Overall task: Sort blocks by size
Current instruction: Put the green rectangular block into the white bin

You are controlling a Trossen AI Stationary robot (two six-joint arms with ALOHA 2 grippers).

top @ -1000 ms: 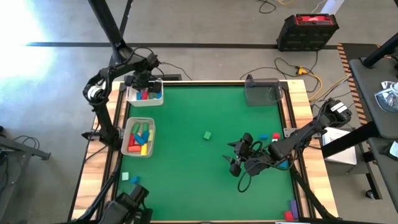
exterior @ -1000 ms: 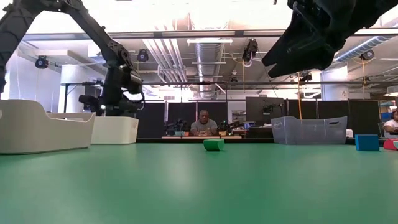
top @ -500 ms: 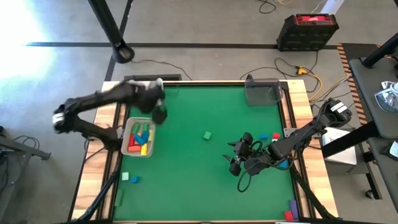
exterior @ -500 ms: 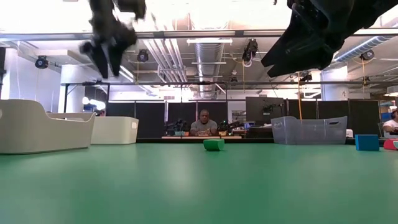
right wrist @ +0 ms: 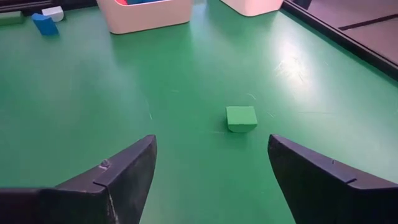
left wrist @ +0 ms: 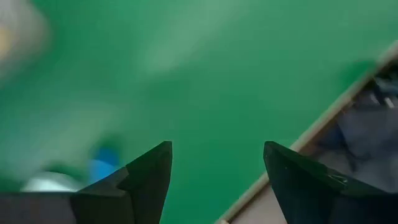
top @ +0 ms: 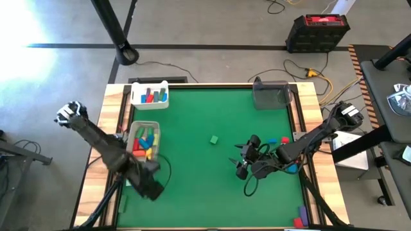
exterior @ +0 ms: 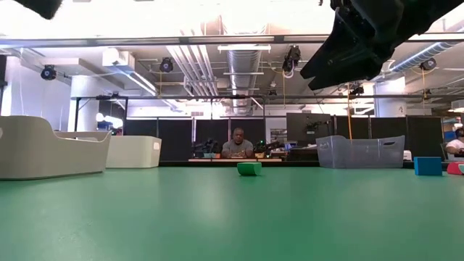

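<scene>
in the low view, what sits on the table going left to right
Near white tray → far white tray → green block → clear bin → blue block → red block at the picture's edge.

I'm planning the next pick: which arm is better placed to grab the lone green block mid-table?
Right. The right gripper hangs open, facing the green block. The left gripper is open at the table's near-left corner, facing away.

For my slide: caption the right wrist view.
Open right gripper faces a lone green block on the green table.
</scene>
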